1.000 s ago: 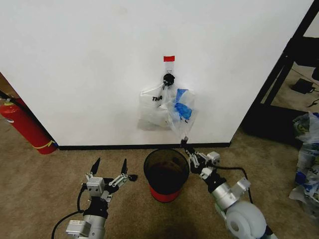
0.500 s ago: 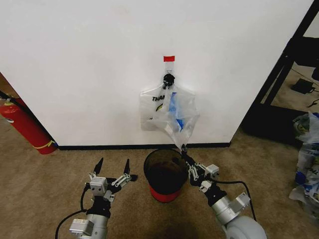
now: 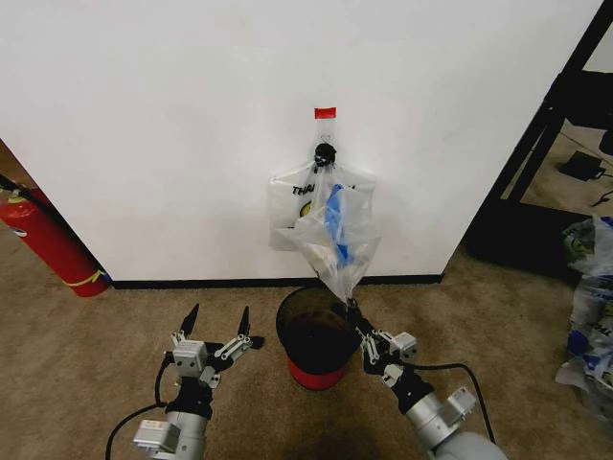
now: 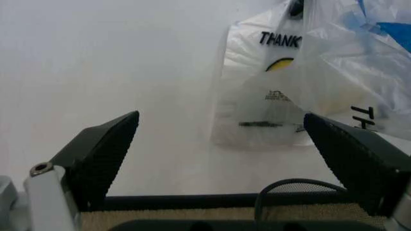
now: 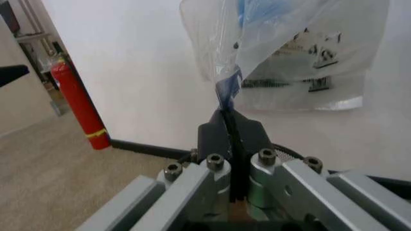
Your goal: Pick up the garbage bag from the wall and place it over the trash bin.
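The garbage bag, thin and translucent with blue marks, hangs from the black hook under a red tape strip on the white wall. Its lower corner is drawn out into a point above the dark trash bin, which has a red bottom band. My right gripper is shut on that corner; the right wrist view shows the pinch with the bag above. My left gripper stands open to the left of the bin, facing the wall. A flat bag printed "THANK" stays against the wall.
A red fire extinguisher leans at the wall on the left. A black shelf frame and crumpled plastic bags stand at the right. Tan carpet lies around the bin, with a black baseboard behind.
My right gripper has drawn back and down from the wall, towards the bin's rim, pulling the bag's lower corner out so the bag stretches from the hook. The left arm has hardly moved.
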{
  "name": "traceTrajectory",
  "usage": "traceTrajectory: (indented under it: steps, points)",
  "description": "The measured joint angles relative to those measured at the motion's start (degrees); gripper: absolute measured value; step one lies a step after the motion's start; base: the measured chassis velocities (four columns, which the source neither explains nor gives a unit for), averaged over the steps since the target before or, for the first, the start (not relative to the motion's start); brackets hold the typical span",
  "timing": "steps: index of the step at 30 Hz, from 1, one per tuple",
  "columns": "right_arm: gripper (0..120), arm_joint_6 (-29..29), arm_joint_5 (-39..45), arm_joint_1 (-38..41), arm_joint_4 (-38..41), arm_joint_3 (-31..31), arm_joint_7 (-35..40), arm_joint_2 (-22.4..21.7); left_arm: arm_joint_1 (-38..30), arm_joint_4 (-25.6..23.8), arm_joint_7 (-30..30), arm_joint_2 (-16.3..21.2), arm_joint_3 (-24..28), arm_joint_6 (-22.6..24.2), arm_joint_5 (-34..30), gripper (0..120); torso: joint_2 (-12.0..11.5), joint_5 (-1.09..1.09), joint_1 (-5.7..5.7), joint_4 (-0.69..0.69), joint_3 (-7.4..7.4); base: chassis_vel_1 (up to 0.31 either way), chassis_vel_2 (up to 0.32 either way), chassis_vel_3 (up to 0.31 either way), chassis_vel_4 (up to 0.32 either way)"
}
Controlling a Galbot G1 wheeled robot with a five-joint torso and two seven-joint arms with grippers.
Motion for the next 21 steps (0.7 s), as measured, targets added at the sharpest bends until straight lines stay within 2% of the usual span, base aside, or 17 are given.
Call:
traceTrajectory:
  steps: [9, 12, 17, 19, 21]
  points:
    - [0, -1.0, 2.6, 2.4, 0.9, 0.0, 2.3, -0.6, 0.0, -0.3, 0.0, 0.1, 0.4, 0.1, 0.2, 100, 0.0, 0.00, 0.00, 0.00, 0.00, 0.000, 0.000, 0.000, 0.000]
    - [0, -1.9, 5.9, 5.6, 1.5, -0.1, 3.9, -1.2, -0.5, -1.4, -0.1, 1.2, 0.7, 1.1, 0.0, 100, 0.0, 0.00, 0.00, 0.02, 0.00, 0.000, 0.000, 0.000, 0.000]
    - [0, -3.9, 11.1, 11.0, 1.6, -0.7, 5.2, -2.8, -5.2, -4.4, -1.3, 6.8, 2.7, 6.3, -3.4, 100, 0.0, -0.01, 0.00, 0.00, 0.01, 0.000, 0.000, 0.000, 0.000]
    - [0, -4.0, 11.3, 12.3, 0.4, -1.3, 5.2, -3.2, -9.2, -5.9, -2.3, 9.9, 3.8, 9.7, -7.2, 100, 0.0, 0.00, 0.00, 0.03, 0.01, 0.000, 0.000, 0.000, 0.000]
    - [0, -4.0, 11.0, 13.3, -0.9, -2.3, 5.2, -3.4, -14.6, -7.3, -3.7, 13.3, 5.0, 13.4, -12.7, 100, 0.0, -0.01, 0.00, -0.02, 0.01, 0.000, 0.000, 0.000, 0.000]
